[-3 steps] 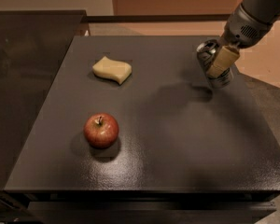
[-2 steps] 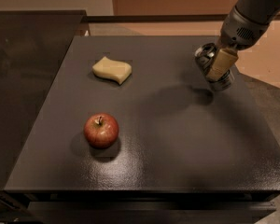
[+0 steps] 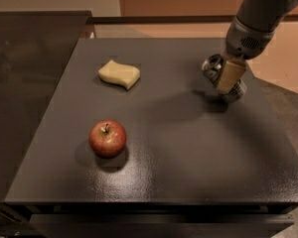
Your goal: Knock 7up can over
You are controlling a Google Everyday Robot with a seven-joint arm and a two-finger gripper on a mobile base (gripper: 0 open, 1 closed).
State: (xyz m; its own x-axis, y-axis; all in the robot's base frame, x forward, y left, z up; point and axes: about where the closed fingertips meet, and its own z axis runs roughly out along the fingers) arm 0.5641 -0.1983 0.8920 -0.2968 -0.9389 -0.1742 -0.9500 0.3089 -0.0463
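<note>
The 7up can (image 3: 212,65) was found at the far right of the table (image 3: 188,162), close to the right edge and well apart from the other items. It was observed out of the upright: its shiny metal end was turned up and toward the left, while its body sloped down to the right toward the table surface. Whether it lay fully on its side could not be established, since its middle was covered. The claw (image 3: 229,79) was located directly over and in front of the can, with a tan pad set across the can's body and in apparent contact with it. It could not be told whether the claw was wide, narrow or closed on anything, as only its near side was presented to the camera. The grey arm (image 3: 253,19) was seen entering from the upper right corner and descending to the claw. A dark shadow was noted on the table to the left of the can. A red apple (image 3: 108,138) was recorded standing stem up in the near left part of the table. A pale yellow sponge (image 3: 119,74) was recorded lying flat in the far left part, beyond the apple.
</note>
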